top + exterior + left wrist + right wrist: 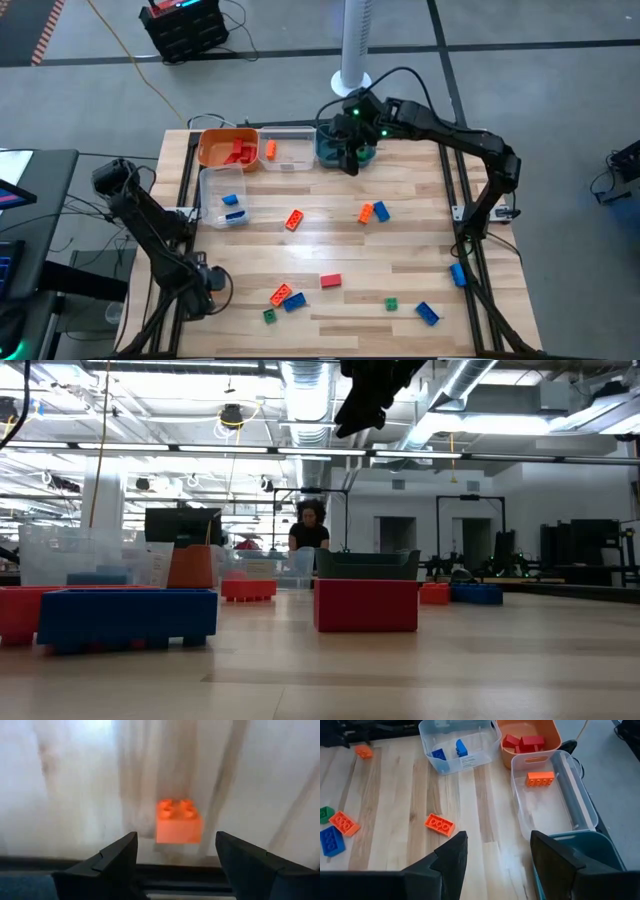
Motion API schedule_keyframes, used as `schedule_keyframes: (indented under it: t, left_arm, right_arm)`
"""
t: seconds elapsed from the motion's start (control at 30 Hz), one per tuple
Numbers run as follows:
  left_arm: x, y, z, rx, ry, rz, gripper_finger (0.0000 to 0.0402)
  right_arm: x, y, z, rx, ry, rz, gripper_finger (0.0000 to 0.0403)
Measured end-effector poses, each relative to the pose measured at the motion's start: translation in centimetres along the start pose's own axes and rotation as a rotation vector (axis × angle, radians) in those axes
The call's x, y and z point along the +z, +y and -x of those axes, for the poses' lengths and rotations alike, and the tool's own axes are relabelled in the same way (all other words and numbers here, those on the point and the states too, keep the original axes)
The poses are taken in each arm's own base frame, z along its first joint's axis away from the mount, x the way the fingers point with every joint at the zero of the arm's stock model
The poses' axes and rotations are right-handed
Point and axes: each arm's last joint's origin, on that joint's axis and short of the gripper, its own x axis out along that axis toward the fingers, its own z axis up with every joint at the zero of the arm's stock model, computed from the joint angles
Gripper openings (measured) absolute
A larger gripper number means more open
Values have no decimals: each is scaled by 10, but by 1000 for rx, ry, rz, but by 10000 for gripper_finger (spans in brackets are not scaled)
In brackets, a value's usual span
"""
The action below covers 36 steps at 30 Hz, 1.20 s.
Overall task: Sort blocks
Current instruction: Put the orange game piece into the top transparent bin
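Note:
Blocks lie scattered on the wooden table (330, 250): an orange one (294, 220), an orange (366, 212) and blue (381, 210) pair, a red one (330, 281), and several more along the near edge. My left gripper (205, 280) is low at the near left and open. In its wrist view an orange block (179, 821) lies on the wood just ahead of the gripper (175, 840), untouched. My right gripper (350, 150) hovers over the teal bin (362, 155) at the far edge, open (497, 870) and empty.
Four bins stand at the far left: an orange bin (215, 150) with red blocks, a clear bin (290, 160) with one orange block (540, 778), the teal bin, and a clear bin (212, 195) with blue blocks (439, 754). A person (309, 525) sits beyond the table.

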Motion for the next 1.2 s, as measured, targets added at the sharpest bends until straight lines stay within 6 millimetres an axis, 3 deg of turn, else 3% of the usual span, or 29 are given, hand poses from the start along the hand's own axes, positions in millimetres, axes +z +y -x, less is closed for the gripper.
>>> schedule_keyframes:
  t: [0.57,0.73,1.03,1.2]
  left_arm:
    - [1,5,-15,-35,-13,30,261]
    - [2,5,-21,-79,0,59,230]
    - [10,13,-22,-69,0,128,140]
    - [19,19,-21,-82,16,223,135]
  right_arm:
    - [0,-2,0,-5,-5,-4,225]
    - [1,-2,0,-6,-8,-3,225]
    - [1,-2,0,-6,-8,8,225]
    - [1,-2,0,-6,-8,9,225]
